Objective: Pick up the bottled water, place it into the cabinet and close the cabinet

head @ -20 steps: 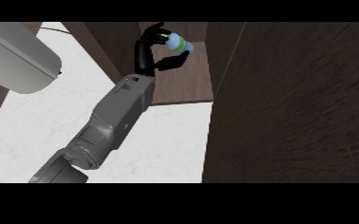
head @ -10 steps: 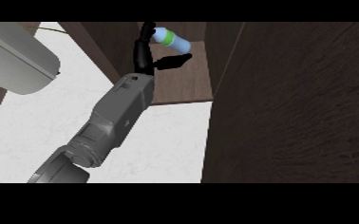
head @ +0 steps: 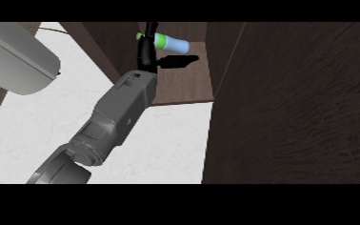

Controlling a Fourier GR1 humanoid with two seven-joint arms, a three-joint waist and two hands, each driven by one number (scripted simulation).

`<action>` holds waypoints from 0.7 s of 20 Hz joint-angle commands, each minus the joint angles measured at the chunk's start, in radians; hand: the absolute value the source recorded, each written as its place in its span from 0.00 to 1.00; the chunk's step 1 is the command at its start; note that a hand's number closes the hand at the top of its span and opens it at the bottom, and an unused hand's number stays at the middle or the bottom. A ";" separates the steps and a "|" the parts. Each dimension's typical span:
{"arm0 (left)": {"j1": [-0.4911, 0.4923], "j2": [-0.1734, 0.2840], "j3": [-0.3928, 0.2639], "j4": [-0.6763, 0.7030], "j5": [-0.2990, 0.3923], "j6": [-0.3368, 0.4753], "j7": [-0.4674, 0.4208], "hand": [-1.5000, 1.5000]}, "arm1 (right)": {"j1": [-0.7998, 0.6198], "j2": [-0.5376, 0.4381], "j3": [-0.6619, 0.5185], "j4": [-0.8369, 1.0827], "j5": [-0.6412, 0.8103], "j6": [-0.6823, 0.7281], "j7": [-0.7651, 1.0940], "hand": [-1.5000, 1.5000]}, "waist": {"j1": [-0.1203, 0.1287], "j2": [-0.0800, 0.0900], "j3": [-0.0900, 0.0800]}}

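We see our left hand up inside the cabinet, at about 12 o'clock from the middle of the head view. It looks spread: the fingers run nearly straight towards 12 o'clock, and the thumb sticks out sideways towards 3 o'clock, apart from them. The bottled water lies in the angle between them, just at 3 o'clock of the fingers and just at 12 o'clock of the thumb. It is tipped on its side with its pale blue body pointing towards 3 o'clock and its green band next to the fingers. We cannot tell whether the fingers touch it; a narrow gap shows between it and the thumb. The bottle sits deep in the cabinet's opening, above the brown inner board that reaches down to the cabinet's front edge. From the hand our grey forearm slopes back towards 7 o'clock, crossing the cabinet's edge and then the white counter, and leaves at the lower edge. At 3 o'clock of the opening, a broad dark wooden panel fills the right side of the view from top to bottom. Well apart at 9 to 10 o'clock, a pale grey rounded object shows at the left edge.
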 commanded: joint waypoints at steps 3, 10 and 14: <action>-0.018 -0.001 0.008 -0.077 0.026 -0.209 0.007 0.00 | 0.004 -0.003 0.003 -0.057 -0.016 0.005 0.022 0.00 | 0.006 -0.007 0.000; 0.070 -0.001 -0.043 -0.212 0.094 -0.261 0.035 0.00 | 0.043 -0.013 -0.046 -0.082 -0.044 0.013 0.012 0.00 | 0.029 -0.020 0.001; 0.155 -0.001 -0.136 -0.377 0.171 -0.228 0.069 0.00 | -0.032 -0.004 -0.057 -0.104 -0.043 -0.007 0.104 0.00 | 0.043 -0.026 0.001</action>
